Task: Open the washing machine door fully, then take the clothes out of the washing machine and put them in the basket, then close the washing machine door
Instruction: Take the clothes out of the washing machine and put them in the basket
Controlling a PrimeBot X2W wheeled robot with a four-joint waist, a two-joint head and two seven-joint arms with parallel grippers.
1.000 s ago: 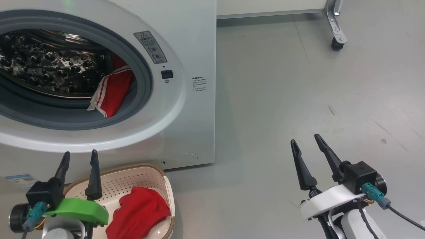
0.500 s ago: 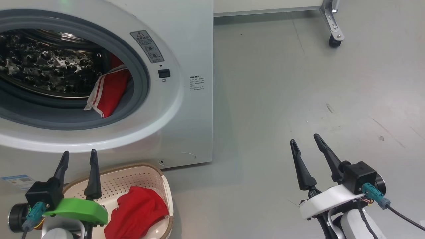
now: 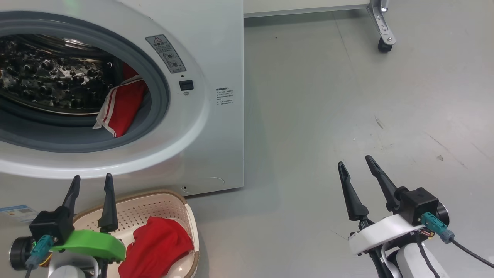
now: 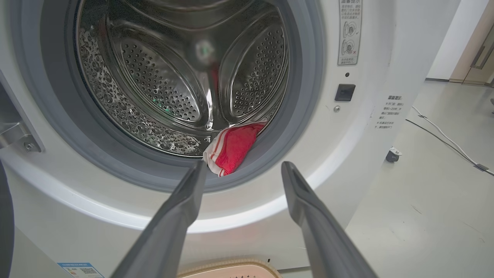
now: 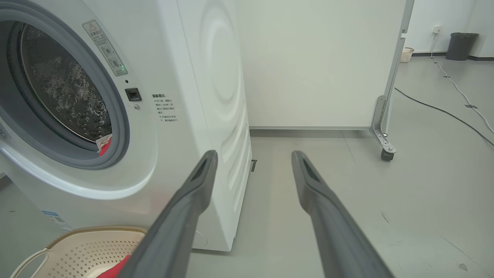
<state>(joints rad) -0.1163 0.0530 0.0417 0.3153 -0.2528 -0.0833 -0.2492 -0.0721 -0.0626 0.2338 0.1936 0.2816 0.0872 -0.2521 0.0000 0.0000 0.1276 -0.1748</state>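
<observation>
Grey floor (image 3: 308, 116) holds basket (image 3: 170, 202) under washer (image 3: 216, 50) mouth for short drops; left tool (image 3: 93, 177), right tool (image 3: 354, 161) spread wide, empty.

Grey floor (image 3: 328, 96), wheeled white partition (image 5: 316, 61)

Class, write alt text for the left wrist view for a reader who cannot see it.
A red, white-striped garment lies at the lower front edge of the washing machine's steel drum, beyond the left gripper's open fingers. The basket's rim shows at the bottom edge.
</observation>
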